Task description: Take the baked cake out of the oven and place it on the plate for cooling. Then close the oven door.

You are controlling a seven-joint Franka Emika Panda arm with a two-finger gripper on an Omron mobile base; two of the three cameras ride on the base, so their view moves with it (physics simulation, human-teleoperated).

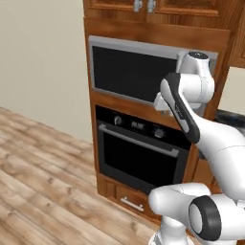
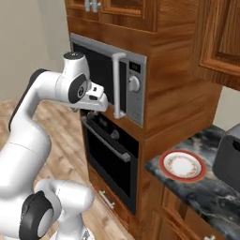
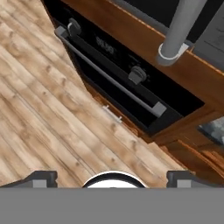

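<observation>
Pincer (image 3: 112, 178) wide open, empty, above closed oven door (image 3: 114, 89).

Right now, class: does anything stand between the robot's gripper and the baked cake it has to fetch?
Yes. The oven door is shut, closing off the oven, so the cake inside cannot be seen or reached. The open gripper hangs above the door's silver handle, in front of the microwave, touching nothing.

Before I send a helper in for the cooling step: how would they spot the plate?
Find the dark marbled counter right of the tall wooden cabinet holding the oven. The plate lies near its front corner: round, white, red-rimmed, flat beside a bulky dark appliance.
</observation>
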